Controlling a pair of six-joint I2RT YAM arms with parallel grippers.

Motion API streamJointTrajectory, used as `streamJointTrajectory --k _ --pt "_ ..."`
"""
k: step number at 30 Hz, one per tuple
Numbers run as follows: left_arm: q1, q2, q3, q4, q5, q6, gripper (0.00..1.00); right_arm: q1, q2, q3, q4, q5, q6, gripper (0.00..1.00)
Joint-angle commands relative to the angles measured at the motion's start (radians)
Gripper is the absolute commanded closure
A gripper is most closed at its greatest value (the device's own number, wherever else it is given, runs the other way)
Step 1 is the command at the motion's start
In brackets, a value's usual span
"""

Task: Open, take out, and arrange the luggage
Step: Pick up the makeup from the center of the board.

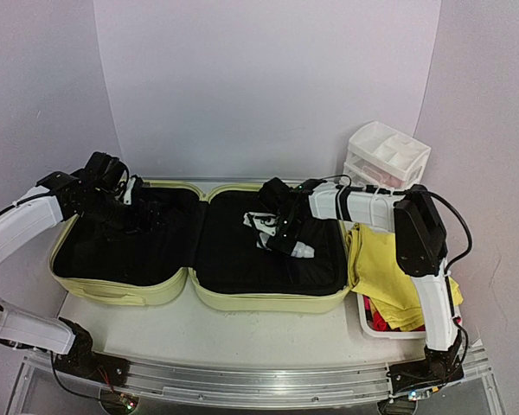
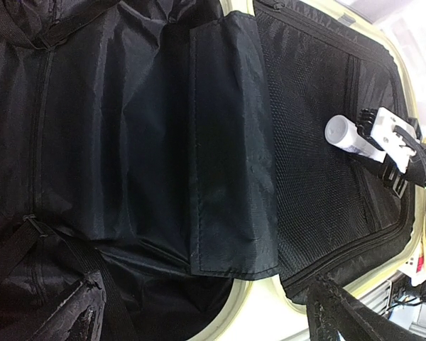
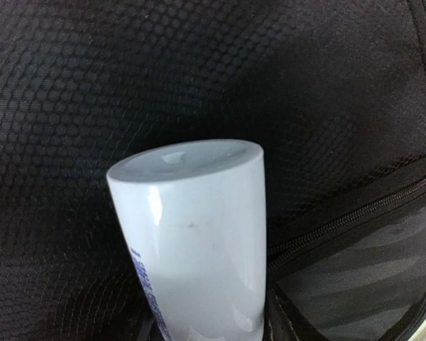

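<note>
Since the suitcase (image 1: pixel 268 298) is lying flat open on the worktop (image 1: pixel 242 337), you can see the black lining in both halves. Right pincer (image 2: pixel 380 148) is down in the right half, closed partway round a white bottle (image 2: pixel 344 133). Left pincer (image 2: pixel 206 316) hangs over the left half, spread wide, holding nothing.

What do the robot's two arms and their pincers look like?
The left arm and right arm are white shells with black joints. The right one carries a long black section and a looping black cable. The left pincer and right pincer have black fingers.
</note>
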Motion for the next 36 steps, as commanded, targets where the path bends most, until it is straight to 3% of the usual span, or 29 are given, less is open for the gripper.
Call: streamJointTrajectory --k 1,11,19,25,28,36 --pt "0.001 -0.016 0.014 -0.015 0.010 -0.002 0.00 -0.001 -0.053 0.007 0.079 0.038 -0.002 0.60" --pt "0.001 0.004 0.044 -0.011 0.053 0.020 0.01 -0.010 -0.158 0.034 0.079 0.039 0.252 0.81" --pt "-0.001 0.021 0.028 0.020 0.127 0.024 0.00 -0.036 -0.236 0.040 -0.027 -0.075 0.579 0.83" --pt "-0.073 0.076 0.039 0.066 0.102 0.027 0.01 -0.130 -0.257 -0.008 -0.013 -0.321 0.795 0.83" --pt "-0.104 0.124 0.053 0.067 0.019 0.030 0.02 -0.151 -0.261 -0.036 0.008 -0.393 0.848 0.82" --pt "-0.121 0.224 0.089 0.067 -0.069 0.053 0.01 -0.165 -0.333 -0.115 0.054 -0.386 0.876 0.81"
